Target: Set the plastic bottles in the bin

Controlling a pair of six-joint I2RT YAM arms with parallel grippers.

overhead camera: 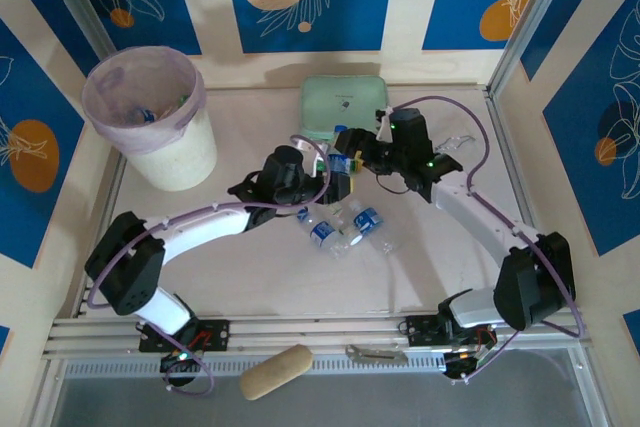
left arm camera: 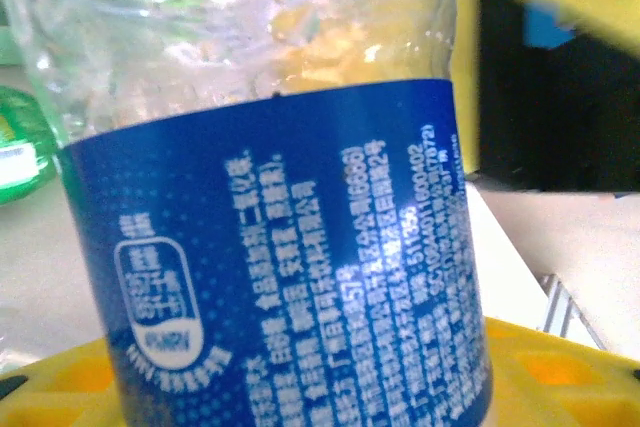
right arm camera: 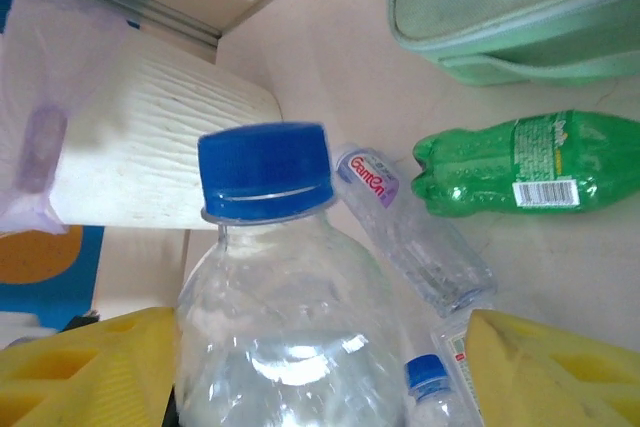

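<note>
At the centre of the top view, the left gripper (overhead camera: 335, 175) and the right gripper (overhead camera: 358, 155) meet on one clear blue-label bottle (overhead camera: 342, 163).

In the right wrist view this bottle (right arm camera: 270, 297) stands blue cap up between the yellow fingers (right arm camera: 100, 367). One finger is against it and the other stands off with a gap, so that pincer is open around it. In the left wrist view the label (left arm camera: 270, 277) stands between the two yellow fingers, with the other gripper at the top right. I cannot tell whether those jaws press.

The bin (overhead camera: 180, 162) is at the upper left, well apart, with a few bottles inside. More clear bottles (overhead camera: 325, 234) lie at mid-frame. A green bottle (right arm camera: 520, 167) lies beside the mint zip case (right arm camera: 520, 7).

The main risk is that neither pincer holds firmly and the smooth, thin-walled bottle falls among the loose ones. Too hard a squeeze could instead buckle it and let it shoot out. If both clamp and pull apart, it may twist loose. On the long carry, a low approach could snag the bag folded over the bin's rim.
</note>
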